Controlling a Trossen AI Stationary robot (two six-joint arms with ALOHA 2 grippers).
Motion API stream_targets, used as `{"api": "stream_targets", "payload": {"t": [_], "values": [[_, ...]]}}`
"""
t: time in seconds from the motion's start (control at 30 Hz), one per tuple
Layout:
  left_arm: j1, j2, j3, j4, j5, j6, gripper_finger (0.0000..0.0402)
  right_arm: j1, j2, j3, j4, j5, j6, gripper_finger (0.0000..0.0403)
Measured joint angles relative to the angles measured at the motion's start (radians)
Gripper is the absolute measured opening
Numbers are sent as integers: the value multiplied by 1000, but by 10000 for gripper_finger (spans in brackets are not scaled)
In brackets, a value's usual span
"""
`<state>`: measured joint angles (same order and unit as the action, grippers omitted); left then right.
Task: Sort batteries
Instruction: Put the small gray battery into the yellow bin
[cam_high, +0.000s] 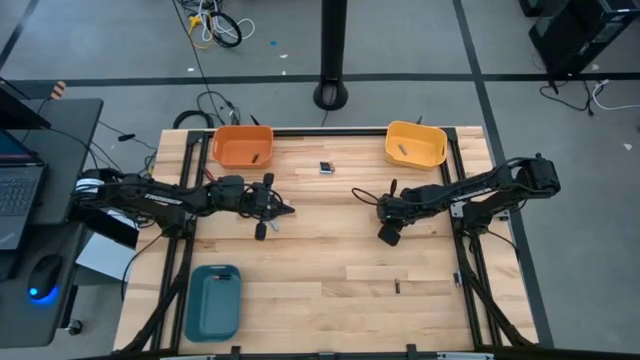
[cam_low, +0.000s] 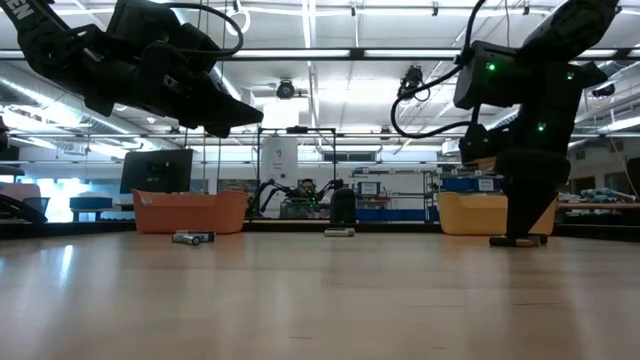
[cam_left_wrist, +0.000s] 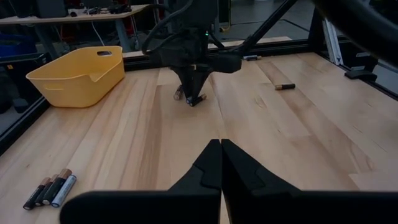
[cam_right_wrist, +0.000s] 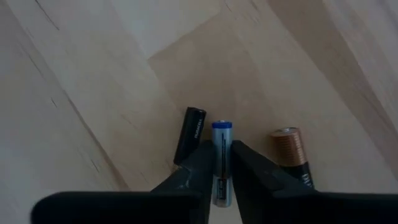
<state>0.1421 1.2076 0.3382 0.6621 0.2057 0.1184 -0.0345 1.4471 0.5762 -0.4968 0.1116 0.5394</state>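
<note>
Your right tool down on desk, right of centre, pinching blue-capped battery between black and copper-topped neighbours: narrow grip isolates one. Left tool closed, empty, hovering.

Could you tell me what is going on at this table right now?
The two-armed robot is sorting batteries. Its right hand is down at the wooden table, fingers closed around a slim blue-capped battery lying between a black battery and a copper-topped battery. The left hand hangs shut and empty above the table. An orange plastic bin and a yellow plastic bin sit at the far edge, and a teal tray lies near the front.
</note>
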Motion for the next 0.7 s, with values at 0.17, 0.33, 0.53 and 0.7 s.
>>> {"api": "stream_targets", "payload": {"t": [0.17,0.33,0.53,0.7], "values": [[0,0,0,0,0,0,6,0,7,24,-21,-4,-43,39],[0,0,0,0,0,0,6,0,12,64,-58,-11,-63,39],[0,0,0,0,0,0,6,1,13,117,-62,-16,-88,39],[0,0,0,0,0,0,6,1,13,166,-65,-32,-107,39]]}}
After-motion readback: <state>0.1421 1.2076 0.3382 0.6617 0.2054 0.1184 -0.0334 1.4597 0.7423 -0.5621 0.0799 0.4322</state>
